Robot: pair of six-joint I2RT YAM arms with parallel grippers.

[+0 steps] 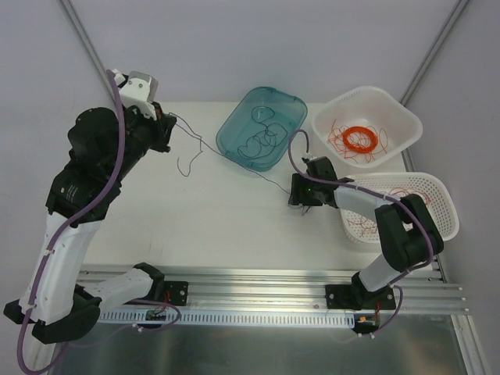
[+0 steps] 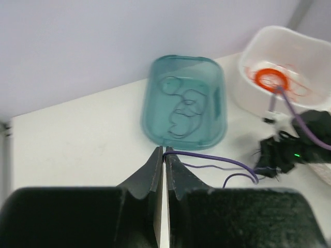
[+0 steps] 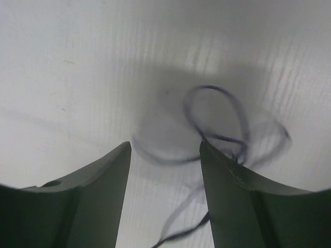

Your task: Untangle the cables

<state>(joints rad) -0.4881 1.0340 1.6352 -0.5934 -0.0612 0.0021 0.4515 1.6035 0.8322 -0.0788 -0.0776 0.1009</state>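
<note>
A thin dark blue-black cable (image 1: 226, 160) runs across the table from my left gripper (image 1: 162, 125) to my right gripper (image 1: 301, 200). My left gripper (image 2: 165, 151) is shut on this cable (image 2: 217, 157) at its fingertips. My right gripper (image 3: 164, 147) is open low over the table, with the cable's curly loops (image 3: 209, 87) lying between and just beyond its fingers. More dark cables (image 1: 262, 141) lie in a teal tray (image 1: 269, 90). Red and orange cables (image 1: 340, 137) lie in a white basin (image 1: 406, 125).
A flat orange ring coil (image 1: 361, 139) lies in the white basin. A white slotted basket (image 1: 437, 203) at the right edge holds red wires (image 1: 363, 226). The teal tray (image 2: 147, 113) sits at the back centre. An aluminium rail runs along the near edge.
</note>
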